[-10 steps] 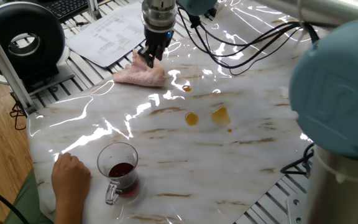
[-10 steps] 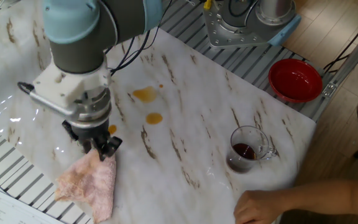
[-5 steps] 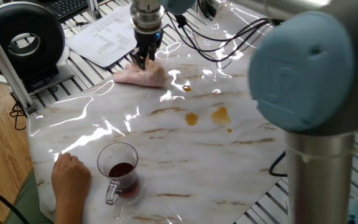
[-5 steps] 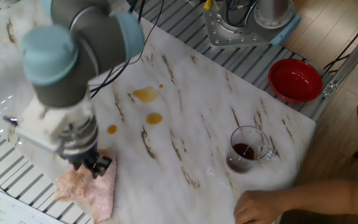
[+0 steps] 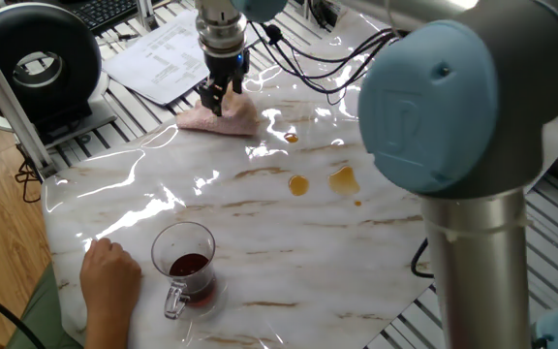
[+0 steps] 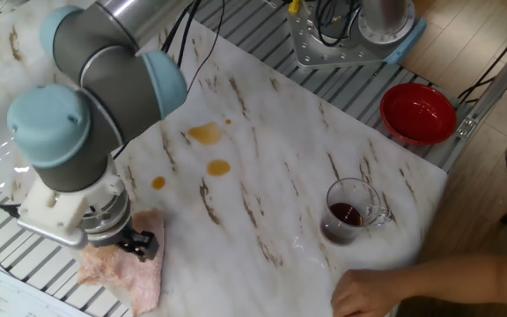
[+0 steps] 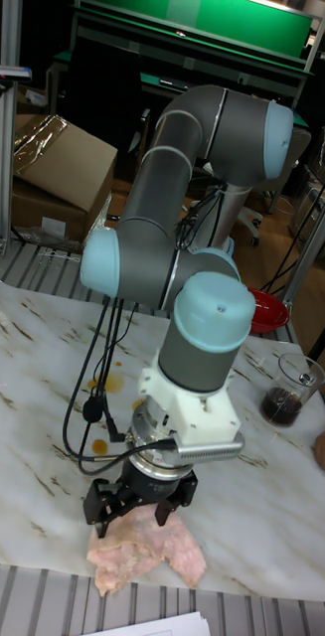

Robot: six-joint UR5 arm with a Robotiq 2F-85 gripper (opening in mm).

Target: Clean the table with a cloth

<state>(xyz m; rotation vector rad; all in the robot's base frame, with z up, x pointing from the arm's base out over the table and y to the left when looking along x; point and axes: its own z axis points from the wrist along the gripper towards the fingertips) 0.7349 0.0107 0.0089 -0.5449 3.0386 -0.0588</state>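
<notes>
Pink fluffy cloth (image 5: pixel 223 119) sits at the tabletop (image 5: pixel 289 242) edge, wiping not started yet.
The claw (image 5: pixel 212 98) is down on the cloth with its fingers spread wide in the tall view, not pinching anything as far as I can see. 3 amber spills (image 5: pixel 299 184) sit near the middle, the nearest one close to the cloth, so basically the whole cleanup is left.

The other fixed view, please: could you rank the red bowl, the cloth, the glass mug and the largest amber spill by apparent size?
1. The cloth, though the tool hides part of it.
2. Red bowl, far from the cloth.
3. Glass mug.
4. Largest amber spill.
</notes>
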